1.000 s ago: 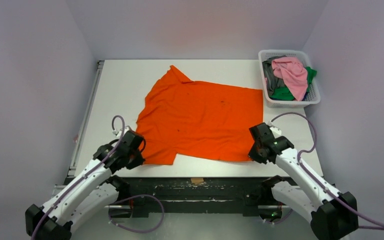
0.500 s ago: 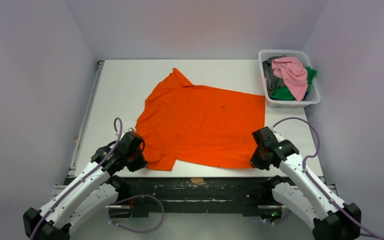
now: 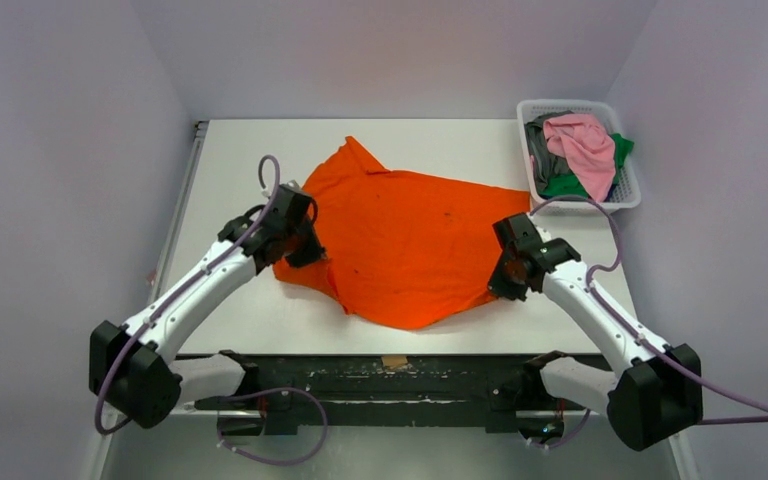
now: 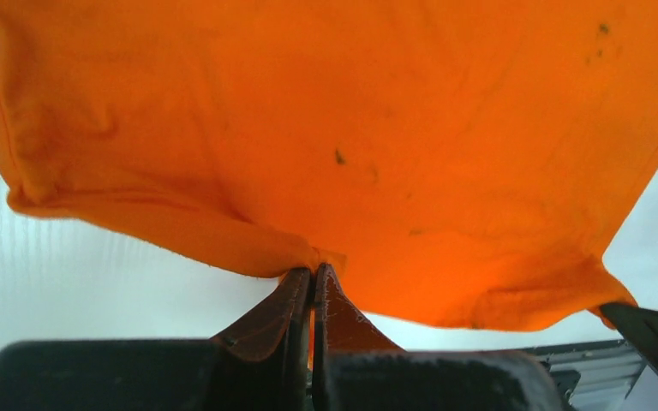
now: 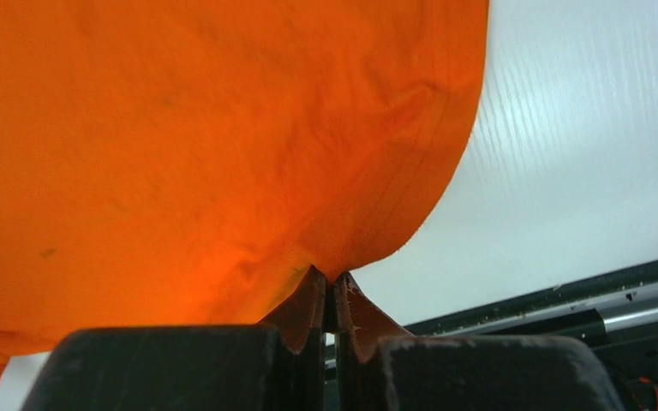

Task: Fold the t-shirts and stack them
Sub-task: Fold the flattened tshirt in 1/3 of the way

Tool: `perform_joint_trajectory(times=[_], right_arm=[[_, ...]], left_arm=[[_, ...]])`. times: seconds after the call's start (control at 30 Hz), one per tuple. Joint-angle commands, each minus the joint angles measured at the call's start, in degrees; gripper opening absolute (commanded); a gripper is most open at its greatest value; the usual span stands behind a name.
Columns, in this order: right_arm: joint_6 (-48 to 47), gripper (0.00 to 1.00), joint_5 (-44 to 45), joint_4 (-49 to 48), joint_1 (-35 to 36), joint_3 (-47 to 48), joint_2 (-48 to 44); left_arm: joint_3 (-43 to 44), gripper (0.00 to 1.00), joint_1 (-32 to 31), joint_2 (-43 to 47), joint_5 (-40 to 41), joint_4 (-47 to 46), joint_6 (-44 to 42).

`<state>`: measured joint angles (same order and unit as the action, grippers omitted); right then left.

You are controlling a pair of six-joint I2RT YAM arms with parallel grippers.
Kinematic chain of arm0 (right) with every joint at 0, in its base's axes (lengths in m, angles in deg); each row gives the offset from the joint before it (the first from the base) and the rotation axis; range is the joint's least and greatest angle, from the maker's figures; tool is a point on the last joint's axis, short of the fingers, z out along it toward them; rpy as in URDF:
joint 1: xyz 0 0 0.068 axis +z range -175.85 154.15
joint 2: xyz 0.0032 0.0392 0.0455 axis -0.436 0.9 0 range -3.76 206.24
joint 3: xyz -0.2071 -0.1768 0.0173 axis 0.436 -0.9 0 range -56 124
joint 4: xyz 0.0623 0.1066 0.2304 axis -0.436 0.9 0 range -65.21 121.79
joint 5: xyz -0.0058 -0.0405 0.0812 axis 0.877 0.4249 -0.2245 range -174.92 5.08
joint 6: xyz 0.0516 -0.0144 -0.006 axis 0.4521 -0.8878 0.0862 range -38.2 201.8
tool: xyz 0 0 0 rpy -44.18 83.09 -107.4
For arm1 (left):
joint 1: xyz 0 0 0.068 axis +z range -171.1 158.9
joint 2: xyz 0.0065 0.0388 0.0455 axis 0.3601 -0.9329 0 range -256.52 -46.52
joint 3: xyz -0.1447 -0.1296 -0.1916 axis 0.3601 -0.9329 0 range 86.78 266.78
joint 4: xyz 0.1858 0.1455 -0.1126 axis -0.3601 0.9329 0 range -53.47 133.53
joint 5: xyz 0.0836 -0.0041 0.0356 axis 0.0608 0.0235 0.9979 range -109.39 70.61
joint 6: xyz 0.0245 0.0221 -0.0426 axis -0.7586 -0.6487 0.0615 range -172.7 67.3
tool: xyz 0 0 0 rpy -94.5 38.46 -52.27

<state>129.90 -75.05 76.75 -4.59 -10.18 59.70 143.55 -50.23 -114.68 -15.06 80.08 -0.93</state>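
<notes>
Orange t-shirt (image 3: 410, 240) pinched at both sides.
Left jaws and right jaws clamped its edge; cloth spread ahead.

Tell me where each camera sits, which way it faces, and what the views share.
Top external: above and behind the arm bases, looking down on the table, orange shirt and basket; both arms show.
Left wrist: on the left arm, looking along the left gripper, shut on the shirt's edge; its fingers show at the bottom.
Right wrist: on the right arm, looking along the right gripper, shut on the shirt; its fingers show at the bottom.
Shared: all three show the orange shirt and the white table.
</notes>
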Motion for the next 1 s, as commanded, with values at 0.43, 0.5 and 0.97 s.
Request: perform_joint_trajectory(times=[0.43,0.5,0.97], right_arm=[[-10.1,0.0,-4.8,-9.8,-15.5,8.8,13.1],[-10.5,0.0,-5.4,-10.7,-16.4,9.0,14.5],[-8.7,0.09,2.3,-17.8,-21.1,12.7,24.2]], left_arm=[[30.4,0.0,9.5,-28.7,2.3,3.2,-7.5],[34.1,0.0,9.7,-32.2,2.8,4.6,-8.3],[53.4,0.0,12.9,-51.0,6.6,11.2,-8.4]])
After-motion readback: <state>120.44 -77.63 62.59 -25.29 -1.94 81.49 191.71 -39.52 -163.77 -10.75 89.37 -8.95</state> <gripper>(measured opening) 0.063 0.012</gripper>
